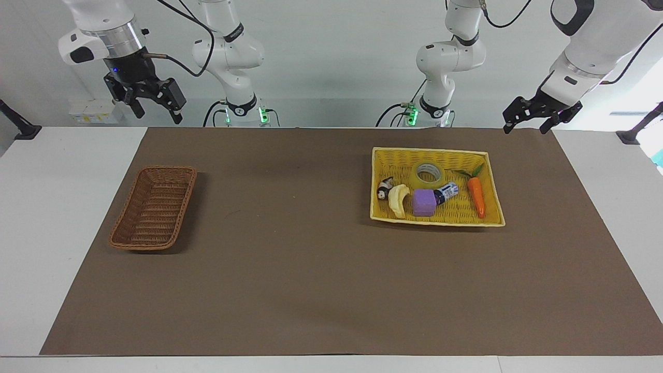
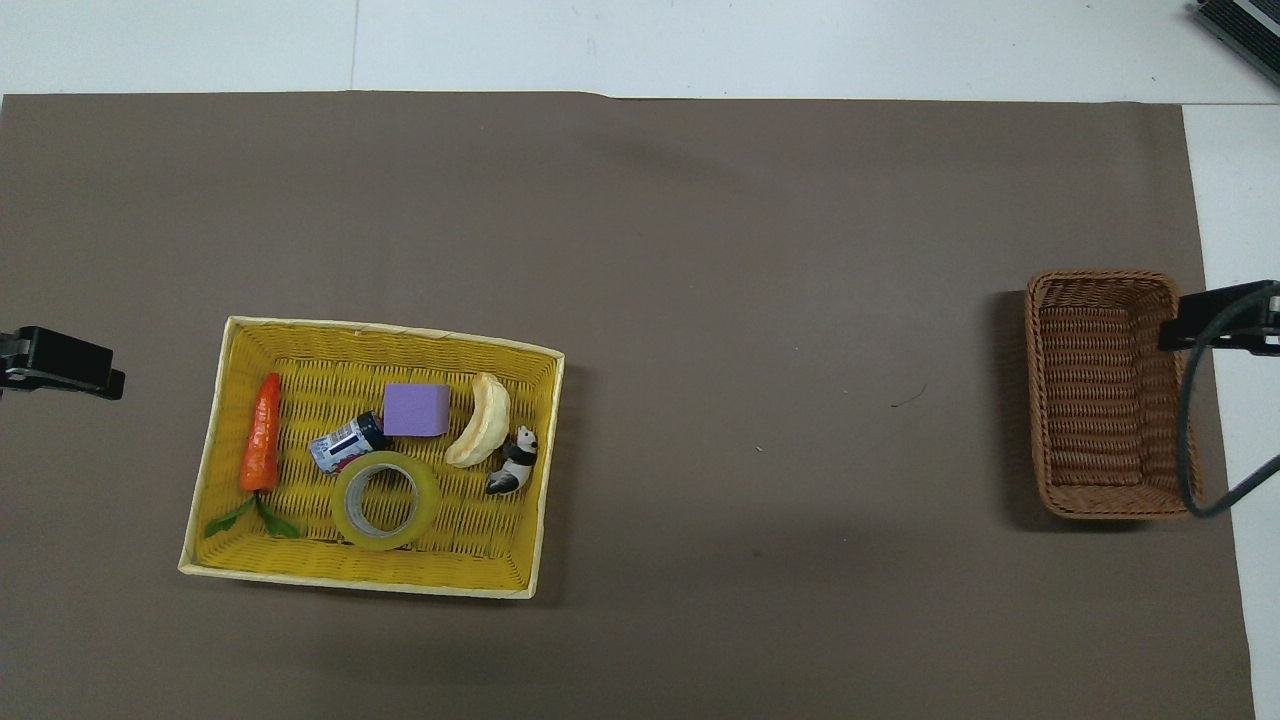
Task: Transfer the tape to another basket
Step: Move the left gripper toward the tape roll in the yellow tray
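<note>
Both grippers hang in the air with nothing in them. Left gripper [image 1: 527, 123] is up over the side edge of the brown mat [image 1: 311, 290], at the left arm's end of the table, its forearm slanting down from above; its fingers are spread apart. Right gripper [image 1: 153, 106] is raised at the right arm's end, over the side of the table near the brown basket, wrist pointing down, fingers likewise spread. From overhead only a dark tip of each shows at the picture's sides.

Tape [image 1: 428, 173] lies flat, hole upward, in the yellow basket [image 1: 383, 155], in the part of it nearer the robots. Just beside the tape is a small can [image 1: 448, 191], and farther from the robots a purple block [image 1: 424, 202], with a banana [image 1: 398, 200], a panda figure [image 1: 384, 188] and a carrot [image 1: 476, 196] also in that basket. The brown basket [image 1: 116, 235] sits well apart, toward the right arm's end, with nothing inside.

White table [image 1: 31, 207] shows around the mat; a pale wall stands at the arms' bases.
</note>
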Robot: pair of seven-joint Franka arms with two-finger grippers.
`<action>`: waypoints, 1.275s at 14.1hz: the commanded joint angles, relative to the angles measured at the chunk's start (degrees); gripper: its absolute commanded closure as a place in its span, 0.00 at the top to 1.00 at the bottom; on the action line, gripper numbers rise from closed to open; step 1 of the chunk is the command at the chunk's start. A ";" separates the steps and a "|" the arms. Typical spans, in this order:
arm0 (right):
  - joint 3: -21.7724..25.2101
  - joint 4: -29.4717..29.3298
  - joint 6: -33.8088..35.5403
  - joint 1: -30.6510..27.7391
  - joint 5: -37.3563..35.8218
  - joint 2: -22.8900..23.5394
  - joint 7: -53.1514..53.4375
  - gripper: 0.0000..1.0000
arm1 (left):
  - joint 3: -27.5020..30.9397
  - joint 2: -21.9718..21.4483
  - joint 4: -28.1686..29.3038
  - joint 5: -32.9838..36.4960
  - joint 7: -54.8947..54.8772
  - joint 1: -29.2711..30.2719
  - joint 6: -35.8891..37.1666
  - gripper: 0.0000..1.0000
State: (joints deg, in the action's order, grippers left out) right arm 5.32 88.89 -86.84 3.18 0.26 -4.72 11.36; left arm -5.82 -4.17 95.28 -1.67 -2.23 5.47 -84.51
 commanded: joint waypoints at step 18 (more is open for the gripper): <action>0.22 0.49 -0.52 0.07 1.14 -0.55 0.59 1.00 | 0.19 -11.04 34.95 -1.84 7.05 -5.55 -24.80 1.00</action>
State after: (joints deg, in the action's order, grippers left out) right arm 5.32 88.89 -86.84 3.18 0.26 -4.72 11.36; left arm -6.30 -12.76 124.67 -2.33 3.03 1.94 -104.91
